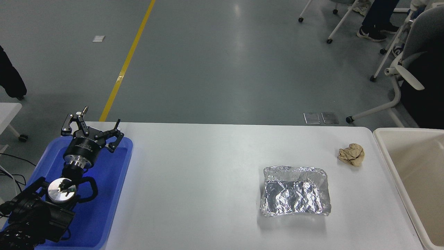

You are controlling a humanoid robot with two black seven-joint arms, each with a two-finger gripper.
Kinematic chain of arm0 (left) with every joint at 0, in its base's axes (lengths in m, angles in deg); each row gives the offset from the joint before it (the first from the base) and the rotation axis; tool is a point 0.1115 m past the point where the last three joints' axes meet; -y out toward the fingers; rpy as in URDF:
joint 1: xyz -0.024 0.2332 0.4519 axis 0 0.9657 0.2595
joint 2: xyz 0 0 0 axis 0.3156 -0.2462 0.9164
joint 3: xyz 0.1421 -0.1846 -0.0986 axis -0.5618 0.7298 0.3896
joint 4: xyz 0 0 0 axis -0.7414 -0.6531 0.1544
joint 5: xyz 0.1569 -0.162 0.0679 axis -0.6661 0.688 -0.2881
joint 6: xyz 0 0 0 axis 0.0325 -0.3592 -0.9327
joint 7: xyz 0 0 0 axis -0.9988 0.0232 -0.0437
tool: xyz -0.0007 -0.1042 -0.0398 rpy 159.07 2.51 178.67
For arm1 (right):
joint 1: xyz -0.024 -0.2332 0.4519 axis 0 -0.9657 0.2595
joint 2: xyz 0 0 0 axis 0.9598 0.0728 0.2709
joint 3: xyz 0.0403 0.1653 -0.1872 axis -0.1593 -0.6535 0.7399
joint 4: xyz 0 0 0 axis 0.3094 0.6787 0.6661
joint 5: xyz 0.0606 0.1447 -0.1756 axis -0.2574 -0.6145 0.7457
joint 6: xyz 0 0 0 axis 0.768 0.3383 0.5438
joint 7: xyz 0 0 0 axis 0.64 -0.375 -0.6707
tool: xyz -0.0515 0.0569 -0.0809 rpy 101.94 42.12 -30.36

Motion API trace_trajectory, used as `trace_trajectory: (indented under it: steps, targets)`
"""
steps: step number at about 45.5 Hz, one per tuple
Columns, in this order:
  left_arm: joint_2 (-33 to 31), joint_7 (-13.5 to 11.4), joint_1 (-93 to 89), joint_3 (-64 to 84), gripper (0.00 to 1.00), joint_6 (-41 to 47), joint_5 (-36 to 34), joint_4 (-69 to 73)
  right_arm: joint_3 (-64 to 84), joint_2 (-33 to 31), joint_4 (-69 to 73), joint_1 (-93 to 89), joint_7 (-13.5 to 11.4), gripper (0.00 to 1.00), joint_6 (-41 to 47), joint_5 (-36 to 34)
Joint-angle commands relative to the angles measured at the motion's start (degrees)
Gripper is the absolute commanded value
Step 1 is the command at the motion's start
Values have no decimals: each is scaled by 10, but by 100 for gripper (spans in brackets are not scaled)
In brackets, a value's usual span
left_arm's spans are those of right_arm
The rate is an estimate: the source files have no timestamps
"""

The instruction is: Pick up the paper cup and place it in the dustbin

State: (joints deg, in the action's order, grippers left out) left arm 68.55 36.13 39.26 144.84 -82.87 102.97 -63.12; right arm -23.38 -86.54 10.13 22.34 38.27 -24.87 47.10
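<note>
White table: left gripper parked over the blue tray at the near-left corner, fingers apart, holding nothing. Dustbin just beside the table's right edge. Crinkled foil tray right of centre; crumpled brown paper ball near the far-right corner. Paper cup and right gripper out of view.

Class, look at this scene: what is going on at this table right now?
Nothing on the table is being handled. The left gripper is parked, open, over the blue tray at the table's left end. The right arm and the paper cup are out of view. A crinkled foil tray and a crumpled brown paper ball lie on the white table, near the dustbin at its right end.
</note>
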Motion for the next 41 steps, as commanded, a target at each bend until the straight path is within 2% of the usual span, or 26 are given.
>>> trace_trajectory:
  steps: [1,9,10,16,17,29,41]
  targets:
    - [0,0,0,0,100,0,0,0,-32,21,-5,-38,-2,0,-13,-2]
    - [0,0,0,0,100,0,0,0,-33,23,-5,-38,-2,0,-16,-2]
    - [0,0,0,0,100,0,0,0,-34,23,-5,-38,-2,4,-17,-2]
    - [0,0,0,0,100,0,0,0,-43,23,-4,-37,-1,90,-35,-3]
    - [0,0,0,0,100,0,0,0,-45,23,-4,-37,-1,100,-38,-4]
    - [0,0,0,0,100,0,0,0,-85,22,6,-36,-1,100,-29,-3]
    - [0,0,0,0,100,0,0,0,-7,-3,61,56,-1,100,-29,-1]
